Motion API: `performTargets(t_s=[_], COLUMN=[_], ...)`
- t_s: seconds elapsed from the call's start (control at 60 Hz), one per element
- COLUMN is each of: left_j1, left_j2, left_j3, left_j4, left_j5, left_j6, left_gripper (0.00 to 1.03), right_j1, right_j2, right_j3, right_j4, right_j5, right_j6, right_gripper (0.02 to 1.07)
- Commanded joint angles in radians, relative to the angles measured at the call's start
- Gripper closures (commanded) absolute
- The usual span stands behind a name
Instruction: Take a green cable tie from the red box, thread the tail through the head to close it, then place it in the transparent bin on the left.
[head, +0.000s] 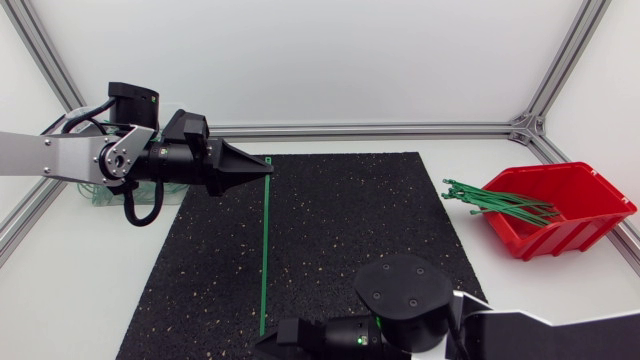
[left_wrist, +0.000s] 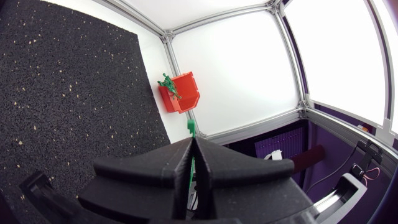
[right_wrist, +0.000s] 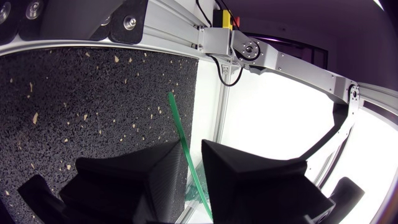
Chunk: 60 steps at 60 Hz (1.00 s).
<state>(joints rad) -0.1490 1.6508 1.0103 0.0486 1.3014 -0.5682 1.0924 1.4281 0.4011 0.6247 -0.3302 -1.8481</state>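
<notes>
One black mat (head: 340, 230). Two arms. The left arm (head: 60, 155) enters level, with the left gripper (head: 266, 168) clenched on one green cable tie (head: 265, 250) near its head. The right arm (head: 540, 330) sits low at the near edge. The right gripper (right_wrist: 191, 148) is parted, and the tie runs straight across the mat to pass between its fingers. One red box (head: 575, 215) holds a bundle of ties (head: 495, 200), too tangled to count. One transparent bin (head: 95, 198) sits under the left arm.

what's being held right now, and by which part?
The green cable tie: left claw is shut on it near its head end. Far end sits in the right claw; grip there unclear.
</notes>
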Motion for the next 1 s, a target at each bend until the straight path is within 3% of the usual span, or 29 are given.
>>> performTargets(t_s=[0.0, 0.067, 0.367, 0.517, 0.633, 0.75, 0.883, 0.983], left_j1=[-0.004, -0.004, -0.006, -0.004, -0.009, -0.014, -0.029, -0.050], left_j2=[-0.025, -0.028, -0.046, -0.077, -0.112, -0.164, -0.233, -0.281], left_j3=[-0.004, -0.009, -0.022, -0.053, -0.085, -0.116, -0.188, -0.246], left_j4=[-0.006, -0.006, -0.006, -0.004, 0.007, 0.025, 0.102, 0.175], left_j5=[0.015, 0.015, 0.015, 0.015, 0.013, 0.013, 0.004, -0.021], left_j6=[0.005, 0.005, 0.010, 0.039, 0.067, 0.080, 0.083, 0.080], left_gripper=[0.99, 0.99, 0.99, 0.99, 0.99, 0.99, 0.99, 0.99], right_j1=[0.011, 0.011, 0.009, 0.012, 0.017, 0.014, 0.012, 0.004], right_j2=[-0.005, -0.005, -0.044, -0.124, -0.150, -0.147, -0.150, -0.155], right_j3=[-0.028, -0.030, -0.036, -0.025, 0.024, 0.108, 0.140, 0.147], right_j4=[0.007, 0.007, 0.006, -0.010, -0.033, -0.163, -0.200, -0.232], right_j5=[0.013, 0.019, 0.023, -0.026, -0.026, 0.023, 0.042, -0.001], right_j6=[0.007, 0.010, 0.058, 0.251, 0.500, 0.690, 0.931, 1.080], right_gripper=[0.91, 1.01, 1.01, 1.01, 1.01, 1.01, 1.01, 1.01])
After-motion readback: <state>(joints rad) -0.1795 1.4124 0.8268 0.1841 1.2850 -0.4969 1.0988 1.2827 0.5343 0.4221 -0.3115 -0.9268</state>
